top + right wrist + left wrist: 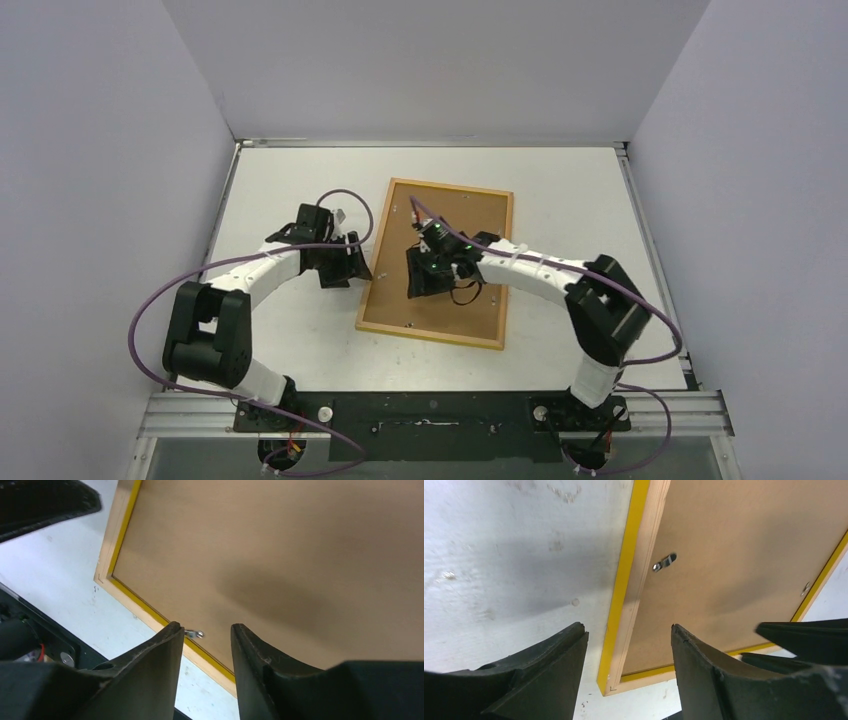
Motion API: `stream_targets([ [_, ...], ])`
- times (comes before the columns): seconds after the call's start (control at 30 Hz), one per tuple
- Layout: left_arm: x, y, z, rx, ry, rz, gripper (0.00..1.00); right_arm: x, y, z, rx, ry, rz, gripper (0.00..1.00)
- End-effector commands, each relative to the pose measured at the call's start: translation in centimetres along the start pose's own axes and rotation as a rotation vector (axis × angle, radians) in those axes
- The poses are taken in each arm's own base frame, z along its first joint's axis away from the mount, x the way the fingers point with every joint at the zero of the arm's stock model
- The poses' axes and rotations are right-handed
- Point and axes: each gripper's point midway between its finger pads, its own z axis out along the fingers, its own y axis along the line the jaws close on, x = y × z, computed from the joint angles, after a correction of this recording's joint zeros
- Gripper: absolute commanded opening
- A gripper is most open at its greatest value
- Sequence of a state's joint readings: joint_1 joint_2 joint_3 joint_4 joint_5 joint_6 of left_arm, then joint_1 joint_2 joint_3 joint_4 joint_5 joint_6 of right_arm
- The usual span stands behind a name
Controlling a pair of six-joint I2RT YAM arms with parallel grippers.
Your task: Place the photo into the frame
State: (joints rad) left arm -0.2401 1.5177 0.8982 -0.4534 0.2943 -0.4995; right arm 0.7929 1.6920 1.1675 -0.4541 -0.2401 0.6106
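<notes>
The frame (430,335) lies face down on the white table, its light-wood back up and its yellow edge showing. The plain brown backing board (470,215) sits inside it. The photo is not in view. My left gripper (350,268) is open and empty over the frame's left rail; in the left wrist view the gripper (626,627) straddles the rail (634,540) near a corner. My right gripper (425,280) is open and empty just above the backing board (280,545); in the right wrist view the gripper (205,626) is near the frame's near rail (112,545).
Small metal turn clips (665,562) (195,633) sit on the frame's inner edge. Grey walls enclose the table (290,340) on three sides. A black base rail (430,415) runs along the near edge. The right arm's fingers (804,632) show in the left wrist view.
</notes>
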Motion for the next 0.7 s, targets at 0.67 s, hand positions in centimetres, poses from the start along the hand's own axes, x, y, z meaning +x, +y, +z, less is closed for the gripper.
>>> stream_targets([
  [0.67,5.4,1.9,3.4,-0.007,0.184,0.0,0.34,5.9,4.2,4.6,-0.176,0.288,-0.163,0.19],
])
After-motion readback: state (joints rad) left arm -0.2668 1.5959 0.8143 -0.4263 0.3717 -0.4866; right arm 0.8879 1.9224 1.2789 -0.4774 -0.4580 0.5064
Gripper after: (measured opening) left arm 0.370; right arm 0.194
